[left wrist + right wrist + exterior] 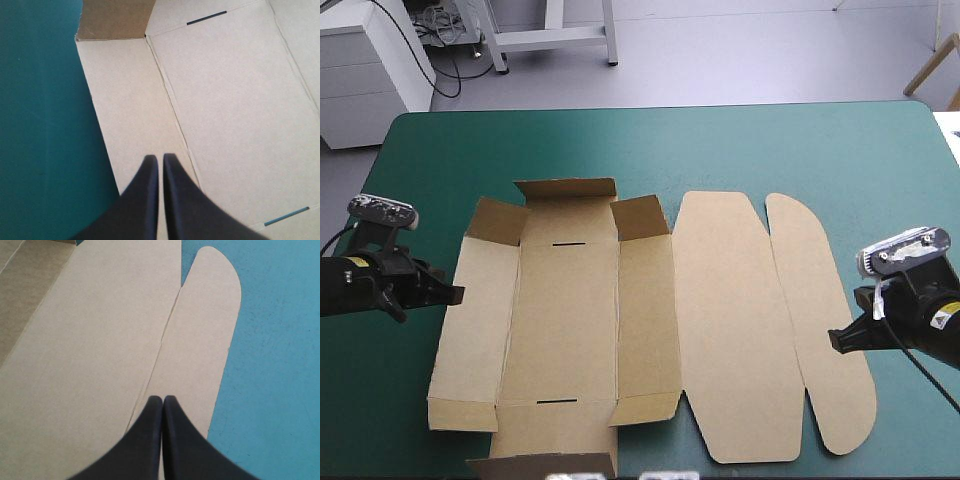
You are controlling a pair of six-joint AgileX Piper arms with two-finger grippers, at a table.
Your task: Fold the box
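The brown box [570,320] lies as a cut sheet in the middle of the table, its base and side panels on the left, the lid and a rounded tuck flap [820,330] on the right. Two small corner flaps [498,220] at the far end stand slightly raised. My left gripper [455,295] is shut at the sheet's left edge; in the left wrist view the gripper [160,158] hovers over the left side panel [125,110]. My right gripper [835,340] is shut at the rounded flap's outer edge, and in its own view the gripper [162,399] points along that flap [205,330].
The teal-green cover [770,150] shows in a wide strip beyond the sheet and in narrower strips on both sides. The sheet's near end flap [545,465] reaches the table's near edge.
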